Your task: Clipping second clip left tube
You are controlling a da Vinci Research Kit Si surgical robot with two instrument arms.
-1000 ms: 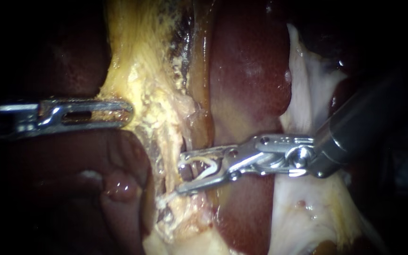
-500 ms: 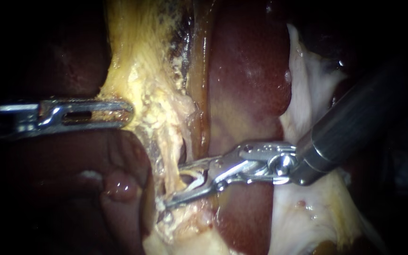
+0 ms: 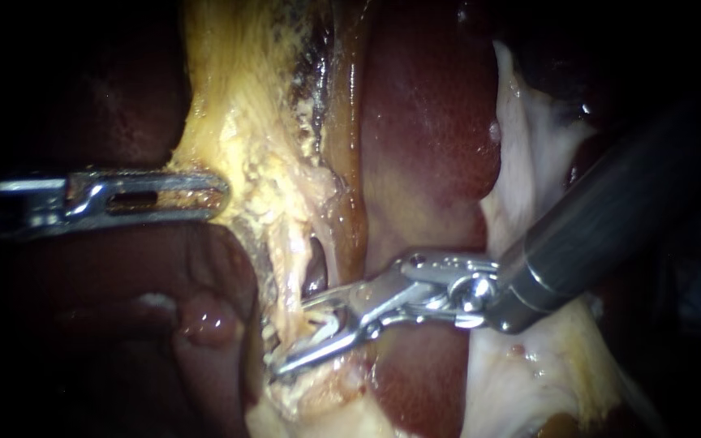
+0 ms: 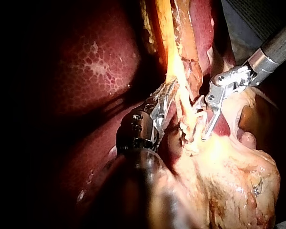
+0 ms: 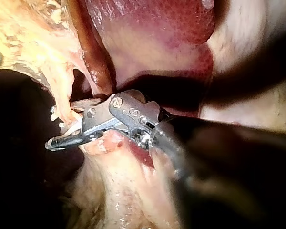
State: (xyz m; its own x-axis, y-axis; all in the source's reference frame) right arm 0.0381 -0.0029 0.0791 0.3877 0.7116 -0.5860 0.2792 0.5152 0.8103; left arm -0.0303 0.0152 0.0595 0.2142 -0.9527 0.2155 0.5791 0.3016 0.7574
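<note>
Now, the right instrument (image 3: 292,337) reaches in from the right with its jaws spread and a pale clip (image 3: 324,323) loaded between them. The left tube (image 3: 287,272) sits in that gap, one jaw to each side of it, nothing squeezed yet. Over on the left, the left instrument (image 3: 208,195) is clamped on the yellow tissue (image 3: 237,105). It draws that tissue leftward, so the tube stands taut and apart from the brown tube (image 3: 349,227) to its right, a dark gap between the two. Behind it all lies the liver (image 3: 427,122).

What matters here, I'd say, is depth. The jaw tips should show clear past the tube's left side so the clip spans its whole width, and the right wrist view suggests the lower tip is already beyond it. Cross the tube square, not slanted. Leave the brown tube and loose shreds out of the bite. Hold the leftward pull steady, then close in one firm, even squeeze. I cannot make out another clip on this tube, so spacing can't be judged from here.
</note>
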